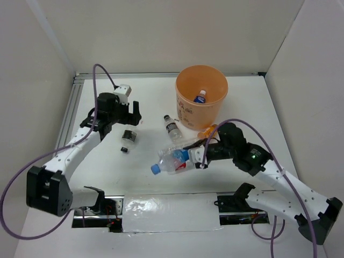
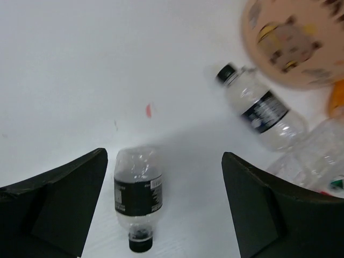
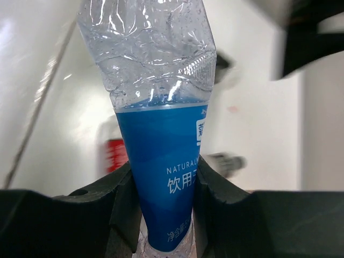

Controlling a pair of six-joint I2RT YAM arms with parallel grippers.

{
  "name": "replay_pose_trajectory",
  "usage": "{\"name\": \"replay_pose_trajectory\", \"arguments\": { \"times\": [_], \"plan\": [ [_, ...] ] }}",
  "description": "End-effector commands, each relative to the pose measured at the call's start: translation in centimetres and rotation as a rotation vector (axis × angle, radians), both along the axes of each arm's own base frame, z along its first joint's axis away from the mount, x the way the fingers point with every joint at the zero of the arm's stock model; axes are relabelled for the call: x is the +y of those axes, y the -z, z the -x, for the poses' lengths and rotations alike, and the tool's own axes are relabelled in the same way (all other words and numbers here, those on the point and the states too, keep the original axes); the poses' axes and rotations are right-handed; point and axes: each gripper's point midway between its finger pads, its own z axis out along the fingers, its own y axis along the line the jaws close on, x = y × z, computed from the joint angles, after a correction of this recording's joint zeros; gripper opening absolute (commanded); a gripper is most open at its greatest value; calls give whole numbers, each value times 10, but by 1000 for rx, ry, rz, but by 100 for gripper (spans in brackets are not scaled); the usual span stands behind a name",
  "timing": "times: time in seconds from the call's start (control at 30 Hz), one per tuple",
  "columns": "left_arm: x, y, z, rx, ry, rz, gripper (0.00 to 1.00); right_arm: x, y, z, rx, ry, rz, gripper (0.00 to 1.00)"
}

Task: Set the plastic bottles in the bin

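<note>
Pale walls box in a white tabletop (image 1: 107,97). Largest on it, the tapered peach-orange plastic bin (image 1: 188,110) stands just beyond the right claw (image 1: 198,155), slightly nearer that arm than the left. A small white-capped bottle (image 1: 200,97) lies inside.

The right claw is pinching a crumpled clear bottle with a blue label (image 1: 174,160) at its labelled end. The bottle's long axis runs straight out ahead of the claw, blue cap farthest away. The label reads "NATURAL" above the Chinese characters "饮用".

The left claw (image 1: 124,119) is spread wide over a small clear black-labelled bottle (image 1: 128,141). It lies lengthwise between the fingers, cap toward the wrist, and its print is unreadable.
</note>
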Motion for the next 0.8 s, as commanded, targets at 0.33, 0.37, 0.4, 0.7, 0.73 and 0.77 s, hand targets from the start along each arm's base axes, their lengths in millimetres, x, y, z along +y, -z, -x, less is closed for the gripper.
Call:
{"name": "replay_pose_trajectory", "arguments": {
  "times": [0.33,0.37,0.4,0.7,0.73,0.77],
  "plan": [
    [34,108,-5,330,-113,-98,100,-55,-194,-200,-399,624,-329,28],
    [34,117,-5,350,-107,-111,100,-60,-193,-210,-378,648,-329,29],
    [35,124,-1,377,-107,-118,100,-64,-193,-227,-365,667,-326,31],
    [36,182,33,568,-73,-152,100,-89,-158,-261,-122,632,-307,100],
    [36,182,33,571,-79,-145,93,-87,-162,-256,-105,623,-323,100],
    [35,182,37,575,-70,-137,90,-89,-159,-256,-92,624,-329,100]
  ]
}}
